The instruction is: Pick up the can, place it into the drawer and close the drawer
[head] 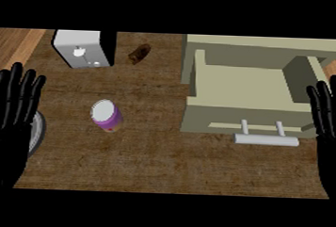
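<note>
Resting at the edges, your left hand (14, 114) and right hand (331, 116) hold nothing, fingers straight; the can (106, 115) stands between them, left of the pulled-out drawer (241, 96), ready to receive it.

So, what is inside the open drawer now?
Nothing shows inside the drawer: only its bare pale floor. The can stands outside it on the counter. The right hand covers the drawer's right edge.
</note>
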### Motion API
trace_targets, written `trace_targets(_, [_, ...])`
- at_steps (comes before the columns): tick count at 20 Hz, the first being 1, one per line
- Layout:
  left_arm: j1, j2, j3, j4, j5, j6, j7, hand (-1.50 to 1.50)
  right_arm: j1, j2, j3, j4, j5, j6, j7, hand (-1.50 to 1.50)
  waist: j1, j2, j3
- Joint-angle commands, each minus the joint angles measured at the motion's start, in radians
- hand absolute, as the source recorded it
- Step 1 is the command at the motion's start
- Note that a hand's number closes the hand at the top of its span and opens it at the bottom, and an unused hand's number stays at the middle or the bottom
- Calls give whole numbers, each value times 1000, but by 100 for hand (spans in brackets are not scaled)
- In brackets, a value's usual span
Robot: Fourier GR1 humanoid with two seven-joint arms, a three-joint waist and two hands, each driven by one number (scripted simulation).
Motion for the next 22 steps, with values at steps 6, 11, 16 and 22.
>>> trace_targets(6, [-180, 48, 41, 253, 171, -153, -78, -150, -47, 12, 33, 22, -30, 30, 41, -150, -23, 2, 33])
trace_targets(11, [-69, 115, 70, 206, 136, -104, 239, -150, 71, 0, -132, 23, -57, -68, 222, -150, -19, -2, 34])
trace_targets(16, [11, 122, 73, 62, 182, -133, 321, -150, 188, -4, -179, 5, -105, -13, 140, -150, -12, -4, 34])
trace_targets(22, [39, 156, 135, -67, 260, -161, 433, -150, 231, -11, -240, 3, -177, 53, 139, -150, -10, -4, 34])
